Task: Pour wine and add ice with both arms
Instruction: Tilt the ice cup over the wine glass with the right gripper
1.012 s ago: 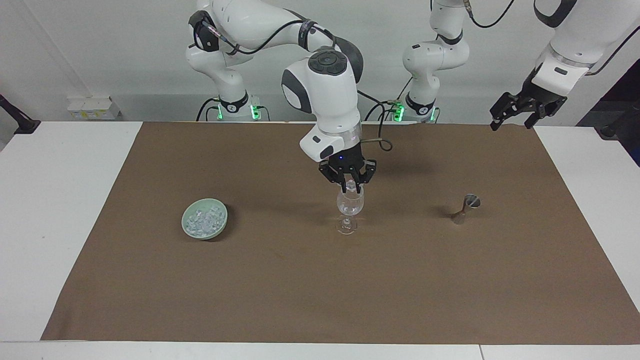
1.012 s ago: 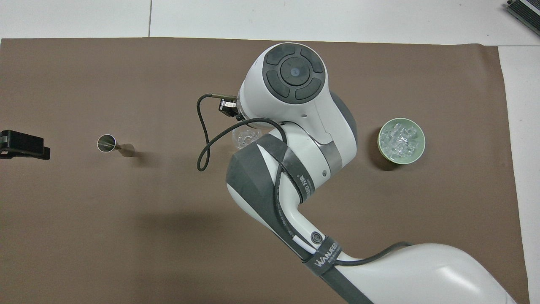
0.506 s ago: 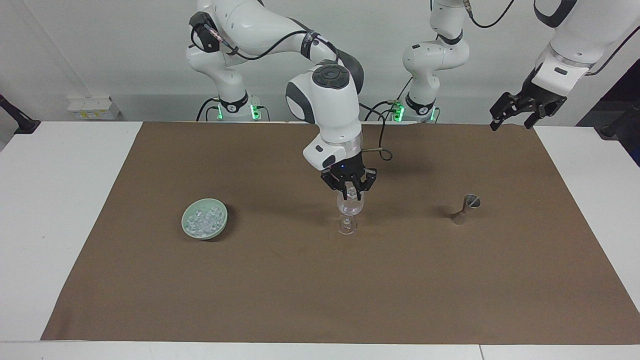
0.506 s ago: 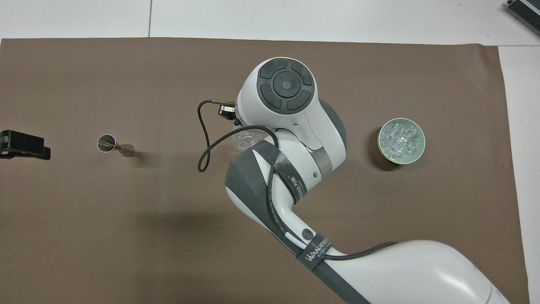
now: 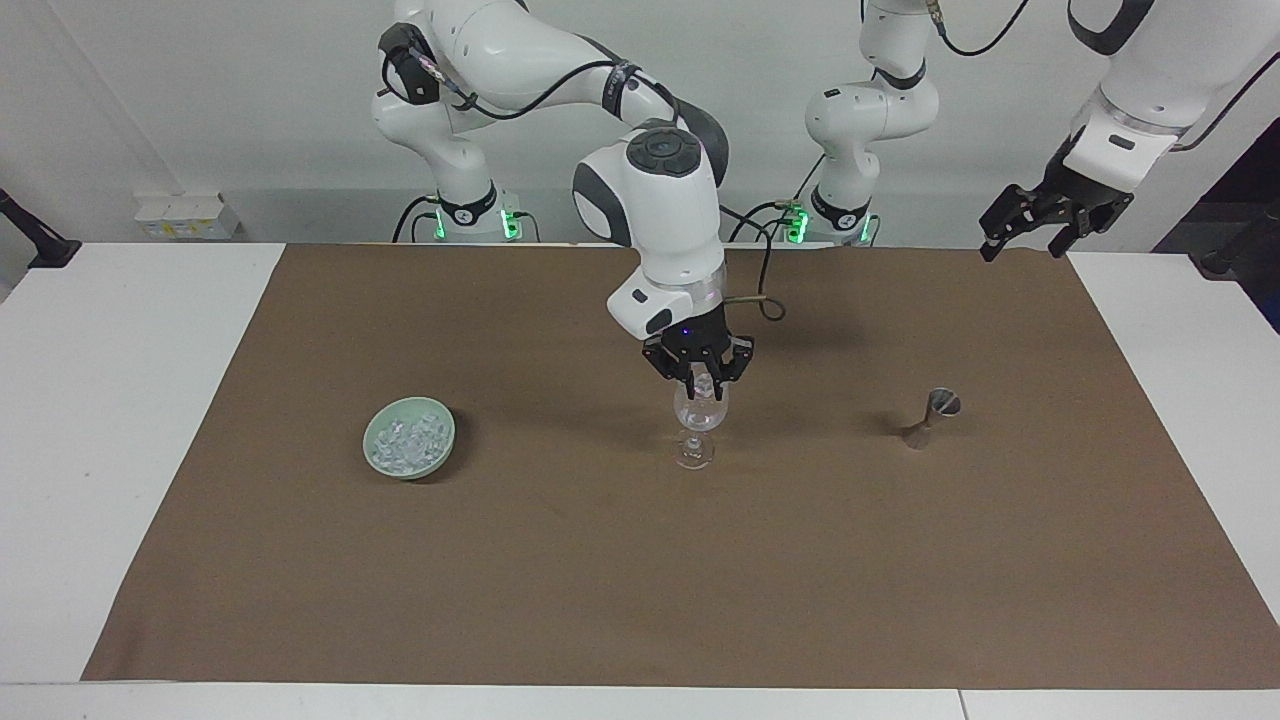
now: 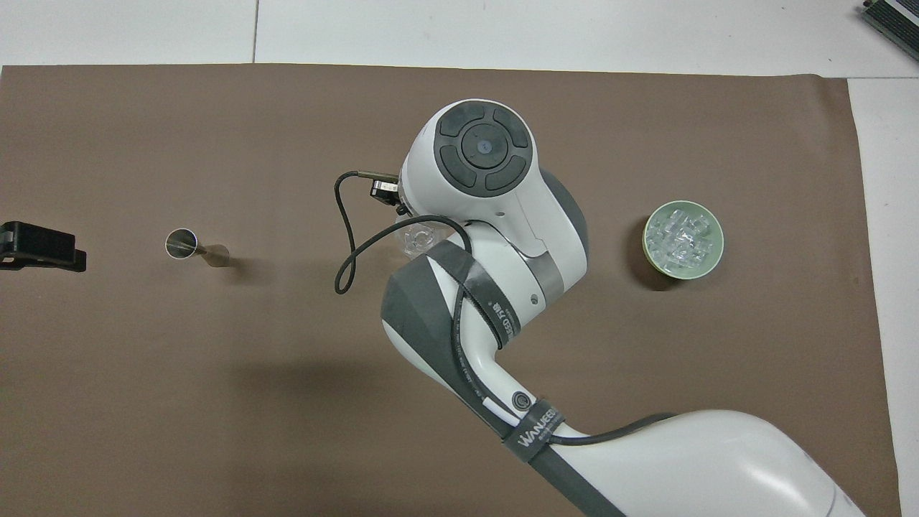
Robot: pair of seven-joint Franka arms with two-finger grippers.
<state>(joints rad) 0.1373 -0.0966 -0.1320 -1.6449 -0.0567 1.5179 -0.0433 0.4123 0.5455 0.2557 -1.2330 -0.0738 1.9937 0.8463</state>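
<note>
The step in hand looks like adding ice: 1 cube is about to go into the glass, and nothing wine-coloured shows anywhere.

Taking the facing view from the lower frame upward, the lowest part is bare brown mat (image 5: 600,580) on the white table (image 5: 100,400). At mid-height, 3 vessels stand in 1 row, well apart.

- Left of centre is a green bowl (image 5: 375,455) holding the ice (image 5: 408,440), a glistening heap that fills it to near the rim.
- At centre is the stemmed glass (image 5: 700,412), upright. No wine shows in it, and I cannot tell whether any ice already lies inside.
- Right of centre is a small metal jigger (image 5: 935,415), upright. Its contents cannot be made out.

Just above the glass, the right gripper (image 5: 702,386) hangs at its mouth, fingers pinched on 1 clear cube (image 5: 706,380).

- In the overhead view the arm hides most of the glass.
- A cube-like glint shows at frame centre beside the wrist.

Next, I judge, the fingers need to part while centred over the rim, low enough that the cube drops in without tipping the glass. The gripper should then rise straight up.

At the upper right of the frame, the left gripper (image 5: 1050,225) waits in the air above the mat's corner, fingers spread and holding nothing.
</note>
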